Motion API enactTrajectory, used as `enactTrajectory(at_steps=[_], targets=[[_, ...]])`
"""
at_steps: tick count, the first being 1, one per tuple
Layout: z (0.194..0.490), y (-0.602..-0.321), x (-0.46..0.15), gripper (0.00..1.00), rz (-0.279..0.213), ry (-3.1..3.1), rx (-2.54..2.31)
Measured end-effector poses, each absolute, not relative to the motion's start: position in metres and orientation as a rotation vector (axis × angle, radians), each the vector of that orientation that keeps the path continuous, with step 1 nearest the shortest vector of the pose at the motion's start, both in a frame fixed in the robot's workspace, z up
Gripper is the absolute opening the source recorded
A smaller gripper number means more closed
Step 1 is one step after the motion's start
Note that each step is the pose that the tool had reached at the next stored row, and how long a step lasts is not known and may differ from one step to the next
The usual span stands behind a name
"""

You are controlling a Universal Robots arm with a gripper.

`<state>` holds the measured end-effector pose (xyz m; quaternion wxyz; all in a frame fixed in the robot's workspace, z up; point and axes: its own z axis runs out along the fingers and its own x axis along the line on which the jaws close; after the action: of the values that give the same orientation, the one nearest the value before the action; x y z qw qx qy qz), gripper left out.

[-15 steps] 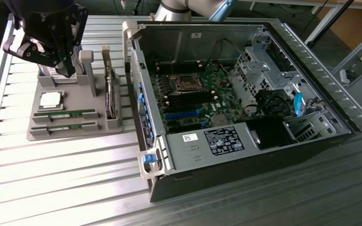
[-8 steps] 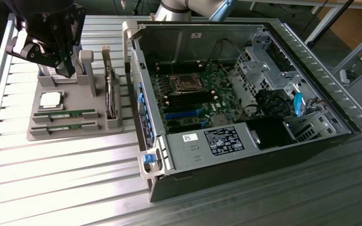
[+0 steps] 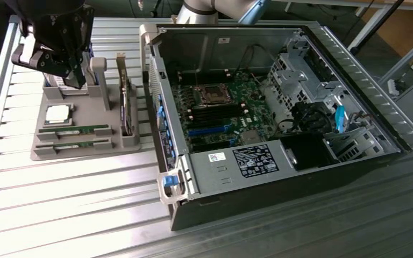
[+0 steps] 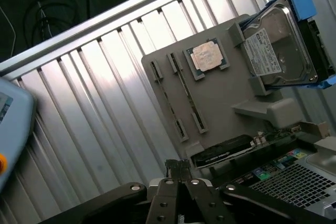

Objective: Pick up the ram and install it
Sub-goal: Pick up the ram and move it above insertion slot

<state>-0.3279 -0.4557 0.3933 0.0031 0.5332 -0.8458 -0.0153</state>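
Observation:
Two ram sticks lie side by side in slots at the front of a grey holder tray (image 3: 84, 153): one ram stick (image 3: 73, 130) behind, the other ram stick (image 3: 73, 144) in front. In the wrist view both rams (image 4: 168, 98) (image 4: 187, 94) appear edge-on as thin strips. My black gripper (image 3: 75, 81) hangs above the back of the tray, well clear of the rams. In the wrist view the gripper (image 4: 180, 167) is shut with nothing between its fingers. The motherboard's memory slots (image 3: 217, 115) lie inside the open computer case.
On the tray also sit a square silver CPU (image 3: 57, 114), an upright expansion card (image 3: 126, 105) and a hard drive (image 4: 278, 45) in a blue frame. The open computer case (image 3: 278, 107) stands at the exterior view's right. A teach pendant (image 4: 10, 124) lies on the ribbed metal table.

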Motion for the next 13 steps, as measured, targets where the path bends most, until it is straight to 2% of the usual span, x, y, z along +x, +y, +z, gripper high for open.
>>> enactTrajectory(at_steps=[13], targets=[[0.3933,-0.4557,-0.3280,0.09,-0.041,-2.517,1.861]])
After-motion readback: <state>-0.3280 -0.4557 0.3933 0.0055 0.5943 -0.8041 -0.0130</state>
